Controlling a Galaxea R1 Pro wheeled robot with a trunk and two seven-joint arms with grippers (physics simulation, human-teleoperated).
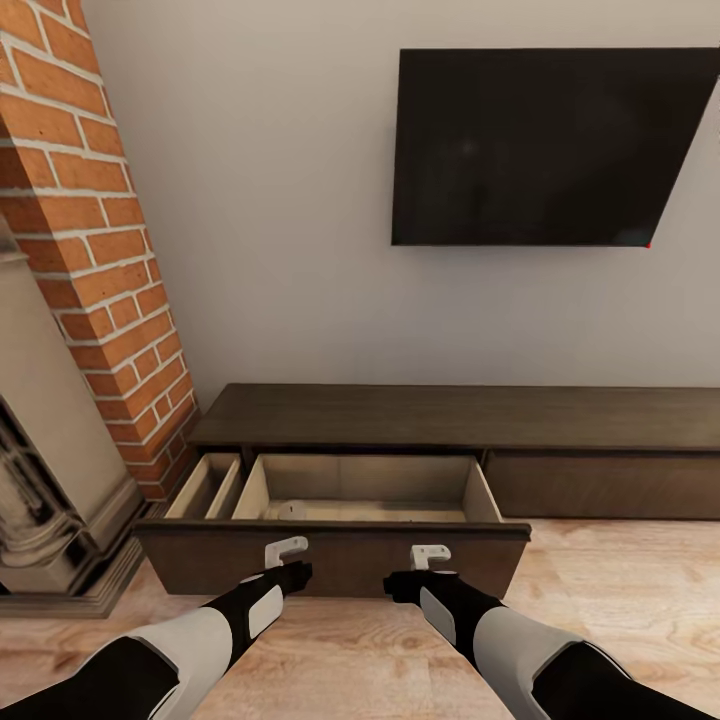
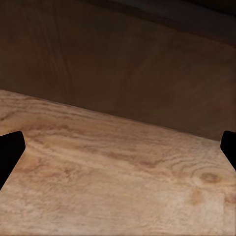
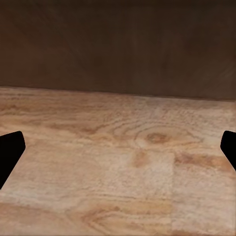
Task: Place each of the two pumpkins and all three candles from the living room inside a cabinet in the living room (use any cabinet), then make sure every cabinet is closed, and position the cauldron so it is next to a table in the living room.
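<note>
Dark brown wood makes up the cabinet, a long, low unit standing against the far wall under a black television. Its left drawer is pulled out toward the robot over the pale wooden floor, and the light interior is open to the head view. A thin upright divider splits off a narrow compartment at the drawer's left end from the wide main one. Near the front left of the wide compartment a small pale shape lies on the drawer bottom; it is too small to identify, possibly a whitish candle. To the right, the cabinet's other front panel sits flush and closed.

Both arms reach forward to the drawer's dark front board. The left hand and the right hand are held just in front of that board, near its top edge, side by side and a little apart from each other. In the left wrist view the fingers stand wide apart at the two edges of the frame, with nothing between them but floor and the dark drawer front. The right wrist view gives the same: fingers spread wide, nothing gripped.

At the left stand a red brick column and a pale stone fireplace surround.
</note>
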